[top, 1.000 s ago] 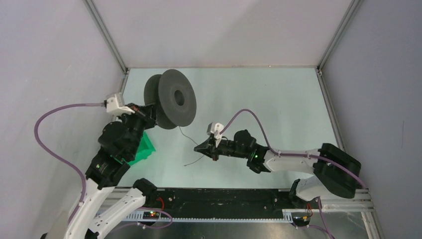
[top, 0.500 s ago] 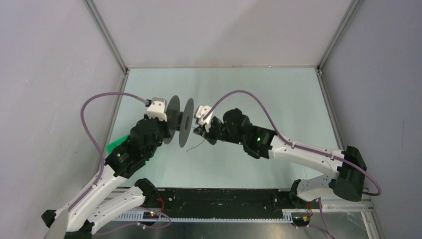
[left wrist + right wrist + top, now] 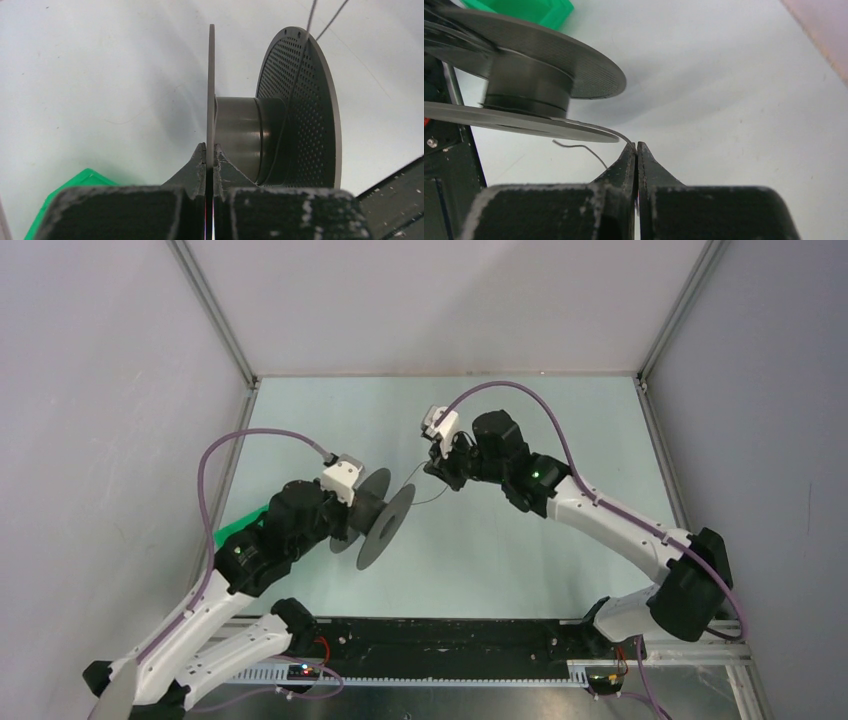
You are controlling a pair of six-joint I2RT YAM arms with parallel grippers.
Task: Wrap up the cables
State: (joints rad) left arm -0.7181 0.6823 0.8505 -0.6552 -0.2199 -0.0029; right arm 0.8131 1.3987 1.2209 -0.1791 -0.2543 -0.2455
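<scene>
My left gripper point(image 3: 210, 152) is shut on the thin near flange of the dark grey spool point(image 3: 295, 110) and holds it above the table point(image 3: 560, 530), left of centre in the top view point(image 3: 385, 520). The thin black cable point(image 3: 420, 478) runs from the spool hub point(image 3: 240, 135) up to my right gripper point(image 3: 432, 466), which is shut on it. In the right wrist view the cable point(image 3: 616, 134) curves over the spool rim point(image 3: 574, 131) into my shut fingertips point(image 3: 636, 146), and its loose end point(image 3: 579, 147) curls below.
A green bin point(image 3: 240, 524) lies on the table at the left, partly behind my left arm; it shows in the left wrist view point(image 3: 75, 187) and the right wrist view point(image 3: 524, 9). Grey walls close in the table on three sides. A black rail point(image 3: 450, 640) runs along the near edge.
My left gripper has carried the spool down and to the right and turned it. My right gripper has moved up and back with the cable.
</scene>
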